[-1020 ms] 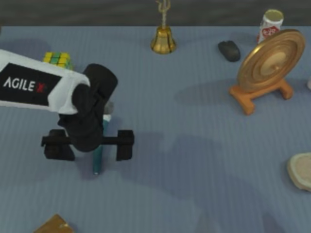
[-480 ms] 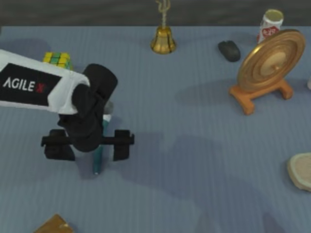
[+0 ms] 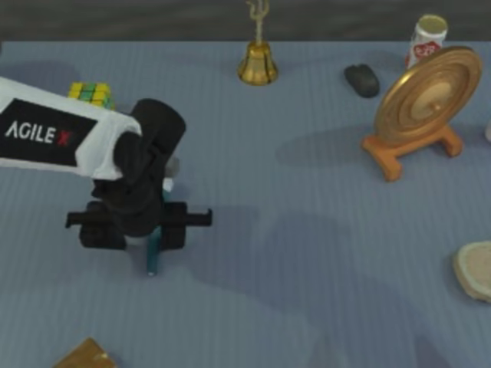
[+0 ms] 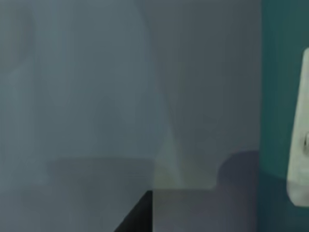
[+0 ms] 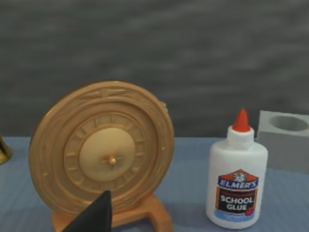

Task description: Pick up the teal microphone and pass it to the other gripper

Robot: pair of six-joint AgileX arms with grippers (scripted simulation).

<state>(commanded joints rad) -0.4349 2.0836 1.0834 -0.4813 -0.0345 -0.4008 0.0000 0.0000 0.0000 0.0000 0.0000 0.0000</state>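
The teal microphone (image 3: 153, 254) lies on the table at the left, its handle end poking out toward the front from under my left gripper (image 3: 142, 228). That gripper is open, one finger on each side of the microphone, and its wrist hides the head. In the left wrist view the teal handle (image 4: 277, 96) with its white switch patch (image 4: 299, 130) fills one edge, apart from one black fingertip (image 4: 137, 220). My right arm, the other gripper, is outside the top view; only a black sliver (image 5: 94, 216) of it shows in the right wrist view.
A Rubik's cube (image 3: 90, 93) sits behind the left arm. Along the back stand a brass bell (image 3: 257, 63), a black mouse (image 3: 361, 79) and a can (image 3: 426, 38). A wooden disc on a stand (image 3: 426, 100) is at the right, a glue bottle (image 5: 237, 179) beside it.
The left gripper's fingers have drawn inward toward the microphone from both sides. The arm and the microphone have stayed in place.
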